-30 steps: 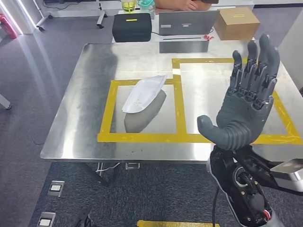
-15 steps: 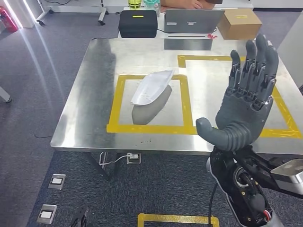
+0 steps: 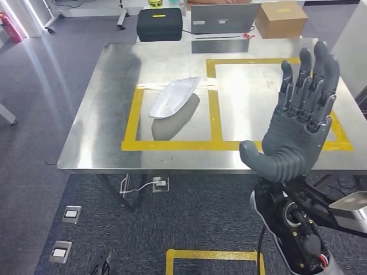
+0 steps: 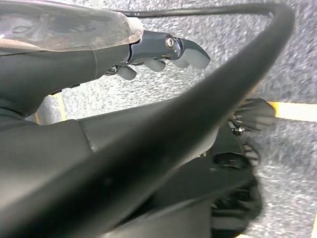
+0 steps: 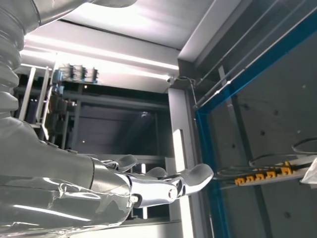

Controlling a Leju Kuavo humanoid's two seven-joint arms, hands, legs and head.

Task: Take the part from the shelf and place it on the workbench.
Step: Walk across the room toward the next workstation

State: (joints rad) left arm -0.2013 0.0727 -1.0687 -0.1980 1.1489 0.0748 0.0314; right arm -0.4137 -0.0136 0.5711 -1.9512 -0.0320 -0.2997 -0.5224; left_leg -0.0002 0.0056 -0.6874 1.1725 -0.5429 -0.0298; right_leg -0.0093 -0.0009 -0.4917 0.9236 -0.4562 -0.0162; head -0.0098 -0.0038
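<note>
The part, a flat white pointed pouch (image 3: 173, 97), lies on the steel workbench (image 3: 104, 114) inside the left yellow tape square (image 3: 129, 120), with no hand touching it. My right hand (image 3: 299, 126) is raised in front of the bench's near right side, palm toward me, fingers spread and holding nothing. In the right wrist view its fingers (image 5: 168, 186) point up at a ceiling. My left hand (image 4: 164, 49) hangs over grey carpet with its fingers stretched out and nothing in them.
A second yellow tape square (image 3: 268, 60) marks the bench's right half. A black case (image 3: 159, 24), a laptop (image 3: 221, 23) and a cardboard box (image 3: 281, 18) stand behind the bench. The carpet has floor sockets (image 3: 71, 214) and a yellow tape mark (image 3: 212, 255).
The whole picture has shifted: the bench now sits higher and farther off, so the camera has moved. The white part lies as before and my right hand keeps its raised, spread pose.
</note>
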